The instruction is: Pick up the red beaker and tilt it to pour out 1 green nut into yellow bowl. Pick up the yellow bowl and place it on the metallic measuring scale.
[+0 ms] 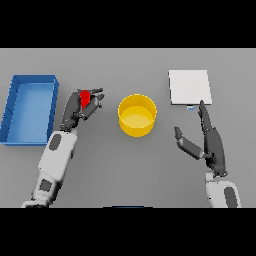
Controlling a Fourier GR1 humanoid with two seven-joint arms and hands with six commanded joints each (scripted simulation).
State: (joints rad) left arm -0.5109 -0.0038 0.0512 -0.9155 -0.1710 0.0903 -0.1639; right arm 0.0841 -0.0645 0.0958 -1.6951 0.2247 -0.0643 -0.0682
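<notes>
A small red beaker [85,97] sits in my left hand [79,109], whose fingers and thumb are curled round it, left of the yellow bowl [136,115]. The bowl stands upright near the table's middle; I see no nut inside it. The metallic measuring scale [189,87] is a pale square plate at the back right. My right hand [209,140] rests open just in front of the scale, fingers straight and pointing toward it, thumb spread to the left.
A blue rectangular bin [30,109] lies at the far left, close beside my left arm. Grey tabletop [130,165] stretches between the bowl and the front edge.
</notes>
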